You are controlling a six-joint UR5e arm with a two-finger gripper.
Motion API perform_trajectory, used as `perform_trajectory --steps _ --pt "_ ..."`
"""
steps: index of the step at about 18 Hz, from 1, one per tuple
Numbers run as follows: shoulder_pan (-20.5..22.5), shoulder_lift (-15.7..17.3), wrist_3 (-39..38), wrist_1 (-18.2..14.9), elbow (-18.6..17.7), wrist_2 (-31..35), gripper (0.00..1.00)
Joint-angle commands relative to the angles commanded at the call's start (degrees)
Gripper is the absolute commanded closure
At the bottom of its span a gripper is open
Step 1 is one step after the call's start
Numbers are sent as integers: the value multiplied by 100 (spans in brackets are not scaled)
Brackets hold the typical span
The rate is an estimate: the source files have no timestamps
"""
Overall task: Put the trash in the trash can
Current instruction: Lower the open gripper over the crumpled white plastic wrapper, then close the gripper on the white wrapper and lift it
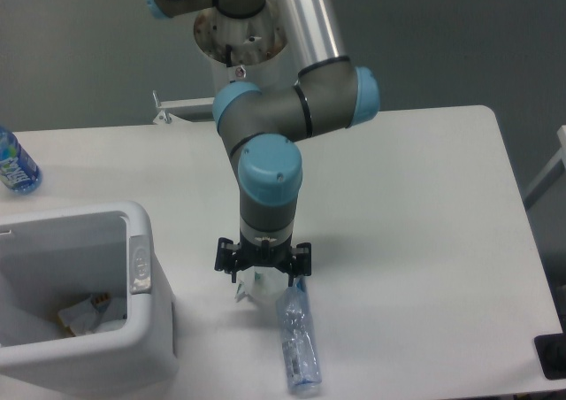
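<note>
Crumpled paper wad [262, 285] lies on the white table [416, 196], touching the crushed plastic bottle [298, 340] at its five o'clock. The gripper [263, 274] points straight down, fingers spread astride the wad. At nine o'clock, the white trash can [141, 329] holds scraps [84, 315].

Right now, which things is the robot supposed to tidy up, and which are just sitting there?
For the job:
- crumpled paper wad, right under the open gripper
- crushed plastic bottle, lying on the table beside the wad
- trash can, already holding some scraps

Just sitting there:
- blue bottle with a label, standing at the far left edge
- table
</note>
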Motion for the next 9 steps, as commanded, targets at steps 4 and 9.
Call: perform_trajectory --steps 4,9 --pt "-35 70 -9 0 -123 44 59" --pt "-44 175 0 -26 -159 36 100"
